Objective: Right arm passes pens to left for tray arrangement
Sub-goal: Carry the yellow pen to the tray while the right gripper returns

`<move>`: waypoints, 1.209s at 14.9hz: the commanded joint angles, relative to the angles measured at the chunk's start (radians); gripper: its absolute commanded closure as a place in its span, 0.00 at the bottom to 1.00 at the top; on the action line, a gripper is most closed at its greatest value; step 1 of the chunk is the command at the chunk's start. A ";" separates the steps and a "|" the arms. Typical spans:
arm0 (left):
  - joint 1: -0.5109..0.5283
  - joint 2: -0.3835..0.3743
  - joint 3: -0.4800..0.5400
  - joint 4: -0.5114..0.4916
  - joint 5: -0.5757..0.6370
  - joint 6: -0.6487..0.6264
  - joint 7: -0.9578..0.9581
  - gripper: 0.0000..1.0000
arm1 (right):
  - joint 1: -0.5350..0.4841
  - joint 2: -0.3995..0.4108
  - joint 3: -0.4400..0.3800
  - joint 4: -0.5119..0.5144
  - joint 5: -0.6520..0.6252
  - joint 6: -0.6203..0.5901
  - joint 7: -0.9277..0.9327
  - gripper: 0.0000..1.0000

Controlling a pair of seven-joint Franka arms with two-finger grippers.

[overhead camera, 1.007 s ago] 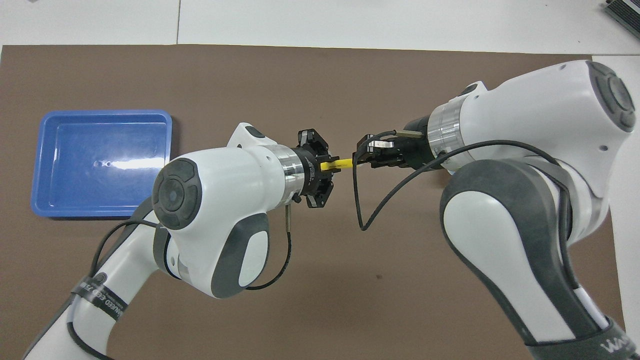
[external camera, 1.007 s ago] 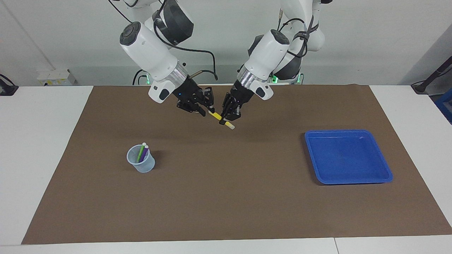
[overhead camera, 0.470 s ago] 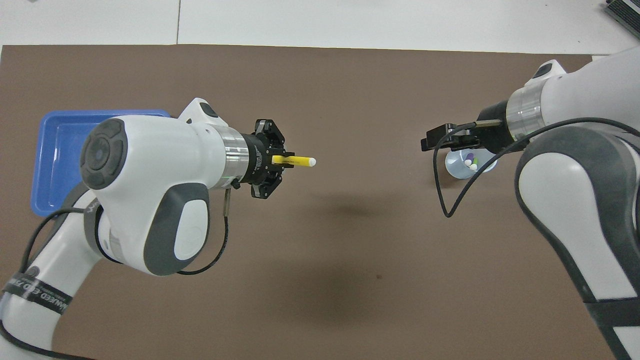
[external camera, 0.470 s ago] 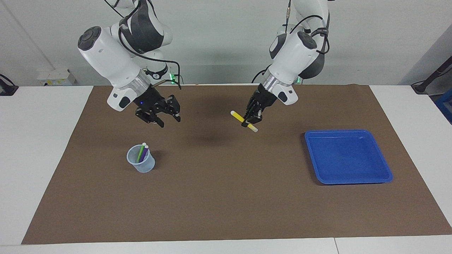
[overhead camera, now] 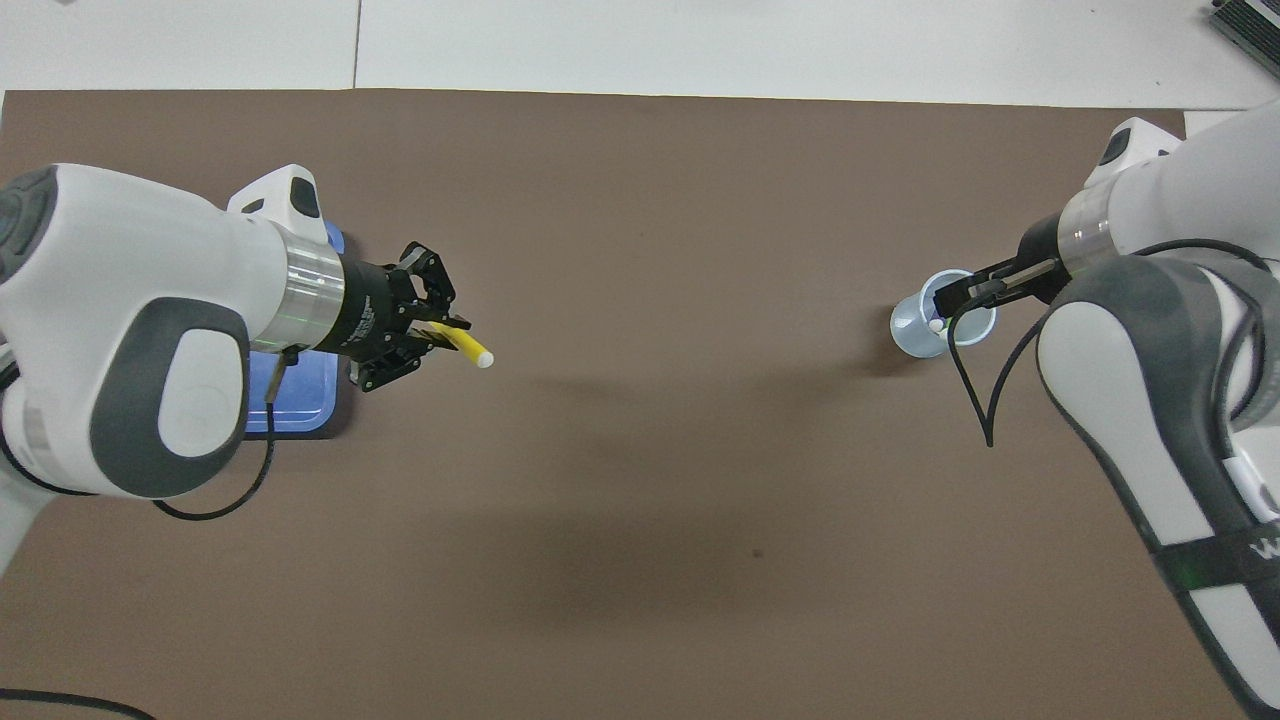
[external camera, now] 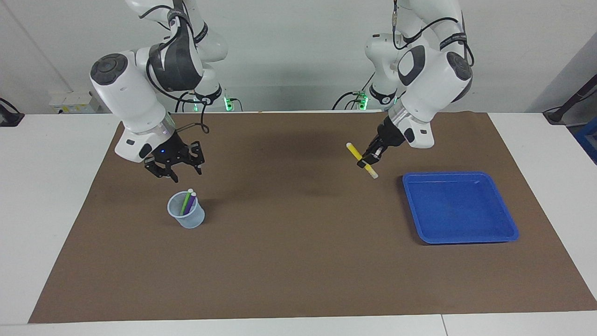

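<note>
Brown matting (external camera: 298, 261) is spread over the white table (external camera: 51, 196). Nearest the robots, the yellow pen (external camera: 361, 160) is clamped at its middle by the left gripper (external camera: 368, 161), tilted in the air over bare mat just beside the blue tray (external camera: 459, 235); the fingers are closed on the barrel, with a white end seen below them. The right gripper (external camera: 175, 169) is held above the mat close to the translucent cup (external camera: 186, 217), its fingers spread apart with nothing between them. Farther out, the green pen (external camera: 185, 201) and purple pen (external camera: 190, 203) are stood upright in the cup. The tray is set toward the left arm's end.
</note>
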 commanded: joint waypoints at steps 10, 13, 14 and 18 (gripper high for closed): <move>0.183 -0.029 -0.004 -0.061 0.287 -0.116 0.665 1.00 | 0.066 0.070 0.011 -0.093 -0.227 0.163 -0.053 0.33; 0.255 -0.004 -0.004 -0.064 0.356 -0.087 0.839 1.00 | 0.066 0.073 0.011 -0.112 -0.241 0.179 -0.055 0.37; 0.263 0.002 -0.004 -0.064 0.382 -0.072 0.877 1.00 | 0.068 0.075 0.011 -0.116 -0.244 0.179 -0.055 0.37; 0.283 0.069 -0.004 -0.060 0.431 0.025 0.898 1.00 | 0.068 0.072 0.011 -0.147 -0.261 0.189 -0.055 0.43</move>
